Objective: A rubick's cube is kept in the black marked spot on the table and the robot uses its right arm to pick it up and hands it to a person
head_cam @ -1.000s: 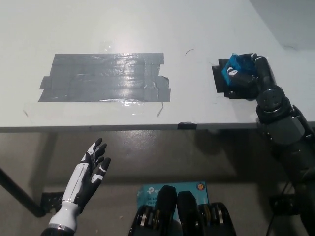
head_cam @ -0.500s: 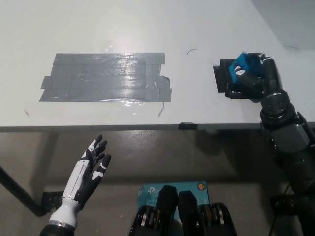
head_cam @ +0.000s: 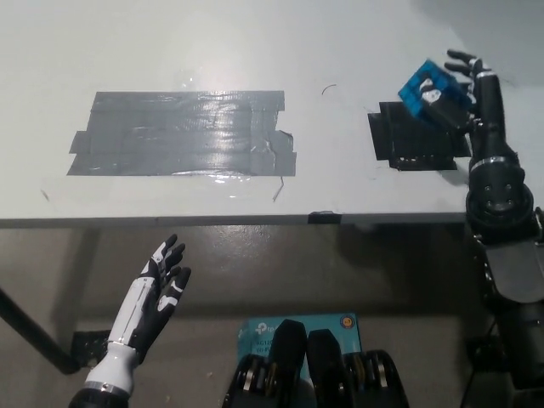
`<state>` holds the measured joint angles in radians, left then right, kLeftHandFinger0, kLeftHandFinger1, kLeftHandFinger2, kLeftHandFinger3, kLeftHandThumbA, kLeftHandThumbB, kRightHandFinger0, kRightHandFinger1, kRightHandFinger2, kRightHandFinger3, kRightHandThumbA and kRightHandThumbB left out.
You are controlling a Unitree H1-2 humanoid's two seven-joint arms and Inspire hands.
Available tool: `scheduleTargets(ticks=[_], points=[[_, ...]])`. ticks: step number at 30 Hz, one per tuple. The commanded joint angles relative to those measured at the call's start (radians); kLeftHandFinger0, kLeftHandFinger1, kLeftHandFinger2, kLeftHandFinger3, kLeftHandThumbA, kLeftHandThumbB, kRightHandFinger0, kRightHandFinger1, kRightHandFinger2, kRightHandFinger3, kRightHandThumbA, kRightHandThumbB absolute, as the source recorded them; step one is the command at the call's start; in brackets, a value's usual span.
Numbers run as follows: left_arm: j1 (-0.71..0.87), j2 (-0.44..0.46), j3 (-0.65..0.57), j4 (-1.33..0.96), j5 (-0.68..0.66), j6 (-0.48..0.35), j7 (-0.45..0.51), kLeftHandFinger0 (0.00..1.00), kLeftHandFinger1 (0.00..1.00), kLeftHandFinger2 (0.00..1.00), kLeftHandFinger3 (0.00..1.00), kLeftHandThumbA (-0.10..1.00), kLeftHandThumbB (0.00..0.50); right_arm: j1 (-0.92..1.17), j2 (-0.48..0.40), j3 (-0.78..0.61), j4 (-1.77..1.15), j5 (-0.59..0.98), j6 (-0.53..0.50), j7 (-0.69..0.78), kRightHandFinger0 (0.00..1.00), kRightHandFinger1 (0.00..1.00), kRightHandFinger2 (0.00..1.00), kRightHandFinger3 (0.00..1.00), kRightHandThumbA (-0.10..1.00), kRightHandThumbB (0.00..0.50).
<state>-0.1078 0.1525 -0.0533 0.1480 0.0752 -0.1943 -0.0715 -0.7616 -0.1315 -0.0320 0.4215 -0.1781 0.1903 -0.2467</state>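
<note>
Head view: the black right hand (head_cam: pixel 463 93) now grips the Rubik's cube (head_cam: pixel 432 92), blue face up and tilted, holding it up over the far right corner of the black marked spot (head_cam: pixel 416 140). A second ago the cube sat low on that black tape patch with the hand wrapped around it; half a second ago it had not yet begun to rise; now the patch lies bare and the cube looks clear of the white table (head_cam: pixel 255 51). I judge the pick to be done, so what remains is the carry and the handover. No person shows anywhere in this view, so where the cube must go cannot be told.

The white left hand (head_cam: pixel 157 293) rests below the table edge at the lower left, fingers spread and holding nothing, unchanged over the second.

A larger grey tape patch (head_cam: pixel 183 134) lies on the table well to the left. No container is in sight.
</note>
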Motion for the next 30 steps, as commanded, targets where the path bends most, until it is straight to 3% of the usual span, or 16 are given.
scheduleTargets(ticks=[1, 12, 20, 24, 30], points=[[-0.025, 0.017, 0.004, -0.027, 0.006, -0.027, -0.007, 1.0, 1.0, 1.0, 1.0, 0.82, 0.206, -0.037, 0.016, -0.032, -0.362, 0.023, 0.084, 0.016, 0.0, 0.4, 0.78, 0.81, -0.1, 0.188], [-0.032, 0.018, 0.005, -0.028, -0.004, -0.02, -0.014, 1.0, 1.0, 1.0, 1.0, 0.81, 0.209, -0.035, 0.043, -0.03, -0.444, 0.024, 0.138, 0.029, 0.03, 0.45, 0.83, 0.87, -0.1, 0.184], [-0.036, 0.019, 0.002, -0.017, 0.003, -0.025, -0.011, 1.0, 1.0, 1.0, 1.0, 0.82, 0.212, -0.046, 0.053, -0.01, -0.39, 0.021, 0.101, 0.036, 0.0, 0.32, 0.77, 0.87, -0.1, 0.186], [-0.03, 0.019, 0.0, -0.023, 0.006, -0.02, -0.012, 1.0, 1.0, 1.0, 1.0, 0.83, 0.213, -0.077, 0.065, 0.012, -0.295, 0.005, 0.085, 0.035, 0.0, 0.42, 0.86, 0.9, -0.1, 0.195], [-0.035, 0.019, -0.001, -0.029, 0.006, -0.013, -0.014, 1.0, 1.0, 1.0, 1.0, 0.82, 0.205, -0.161, 0.057, 0.058, -0.112, -0.034, 0.021, 0.021, 0.0, 0.42, 0.83, 0.91, -0.1, 0.169]])
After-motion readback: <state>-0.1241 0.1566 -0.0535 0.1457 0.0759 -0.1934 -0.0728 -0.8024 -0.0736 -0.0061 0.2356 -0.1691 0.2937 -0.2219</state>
